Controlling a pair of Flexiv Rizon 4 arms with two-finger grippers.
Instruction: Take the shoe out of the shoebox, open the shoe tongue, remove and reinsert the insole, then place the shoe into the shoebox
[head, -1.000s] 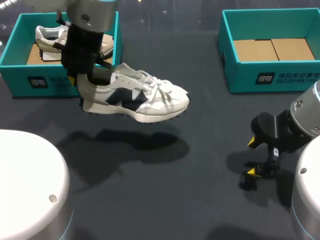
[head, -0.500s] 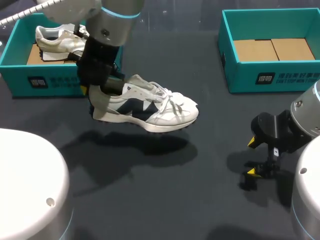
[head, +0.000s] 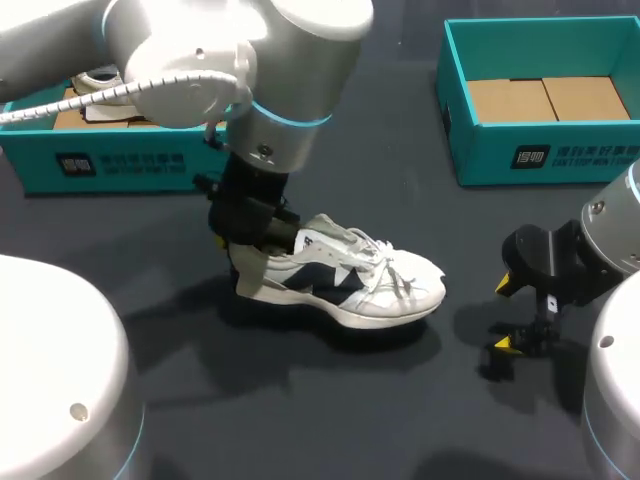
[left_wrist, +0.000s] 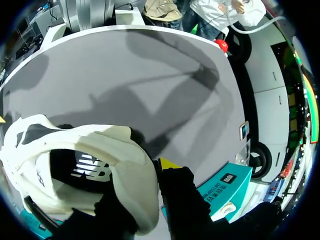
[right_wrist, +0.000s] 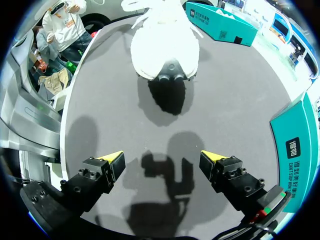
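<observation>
Head view shows my left gripper (head: 243, 238), clamped on the heel of the shoe (head: 345, 285), is lowering it from beside the left shoebox (head: 100, 165) toward the table (head: 330, 420) midway between its side edges, so the tongue (head: 335, 240) likely comes next; my right gripper (head: 505, 315) waits, fingers apart.

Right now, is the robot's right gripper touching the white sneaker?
Apart. The right wrist view shows the open right gripper with bare table between its yellow tips and the toe of the white sneaker ahead.
</observation>
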